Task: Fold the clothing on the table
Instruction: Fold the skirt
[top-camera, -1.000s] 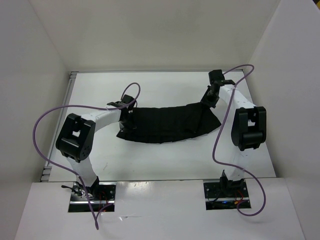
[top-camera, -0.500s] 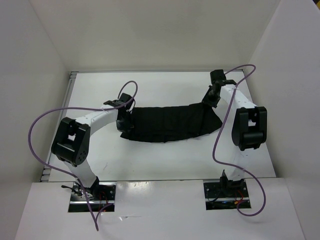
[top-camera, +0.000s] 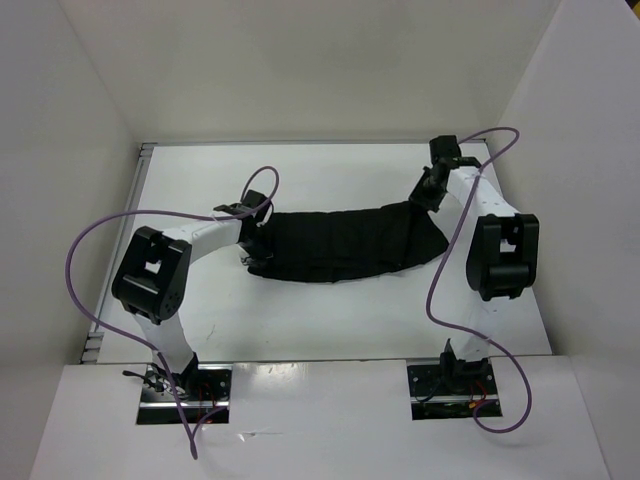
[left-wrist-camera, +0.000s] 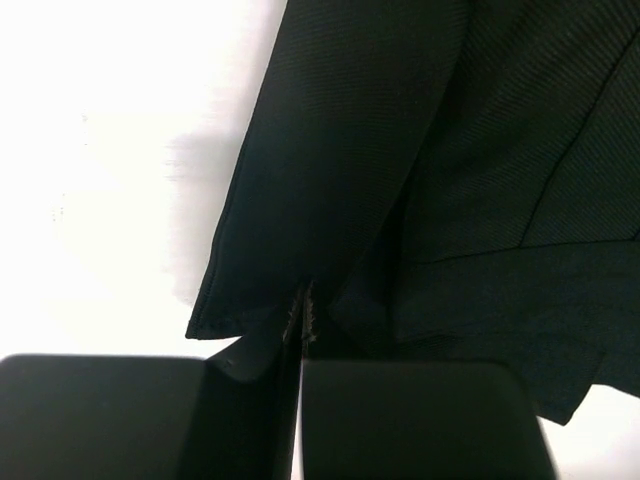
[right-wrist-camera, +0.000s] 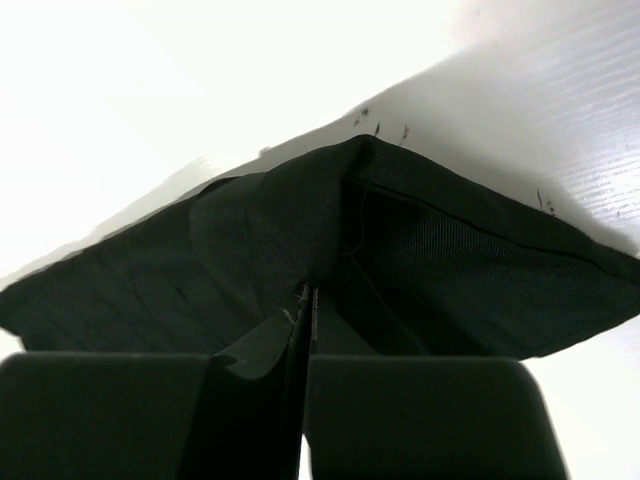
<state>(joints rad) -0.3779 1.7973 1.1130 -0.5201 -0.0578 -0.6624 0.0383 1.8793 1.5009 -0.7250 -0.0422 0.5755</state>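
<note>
The clothing (top-camera: 340, 245) lies stretched across the middle of the table (top-camera: 330, 320), strung between my hands. My left gripper (top-camera: 256, 252) pinches its left end, and my right gripper (top-camera: 420, 203) is clamped on its far right corner.

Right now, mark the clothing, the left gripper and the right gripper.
clothing (top-camera: 340, 245), top external view, middle of the fabric.
left gripper (left-wrist-camera: 302, 335), left wrist view, seam between its fingertips.
right gripper (right-wrist-camera: 305, 325), right wrist view, seam between its fingertips.
</note>
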